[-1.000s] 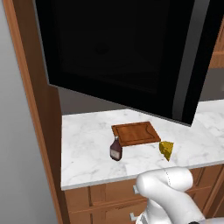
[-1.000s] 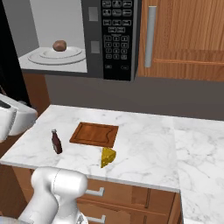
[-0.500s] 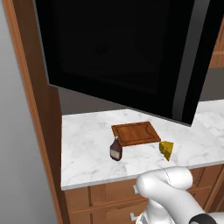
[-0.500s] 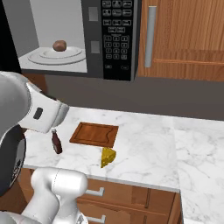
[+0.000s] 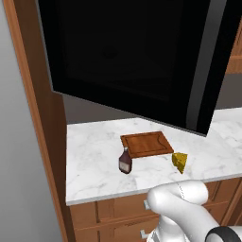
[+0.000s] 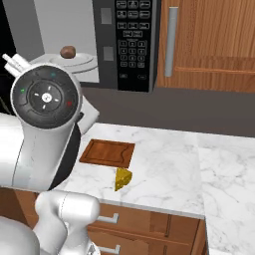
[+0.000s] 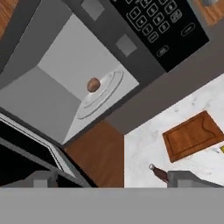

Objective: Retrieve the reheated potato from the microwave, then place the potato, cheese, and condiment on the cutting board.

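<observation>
The microwave (image 6: 107,45) stood open above the counter, its dark glass door (image 5: 137,56) swung out toward the camera in the left base view and its light grey cavity exposed. The potato (image 7: 92,84) sat on the round glass turntable (image 7: 103,94) inside, a little toward the back of the plate; in the right base view it showed at about 11 o'clock, just above the arm's round joint cap (image 6: 46,96). The keypad panel (image 7: 155,22) lay at 1 o'clock in the hand view. On the marble counter (image 5: 94,160) below, the cutting board (image 5: 146,144) lay flat with nothing on it. The condiment (image 5: 125,161) stood upright just off the board's near left corner, at roughly 7 o'clock from it, and the cheese (image 5: 180,161) rested just off the near right corner, at about 4 o'clock. Neither touched the board as far as could be told. The gripper (image 7: 113,179) hung in the air outside the microwave, facing the open cavity, with its two fingertips (image 7: 43,179) set wide apart and nothing between them, well short of the potato
</observation>
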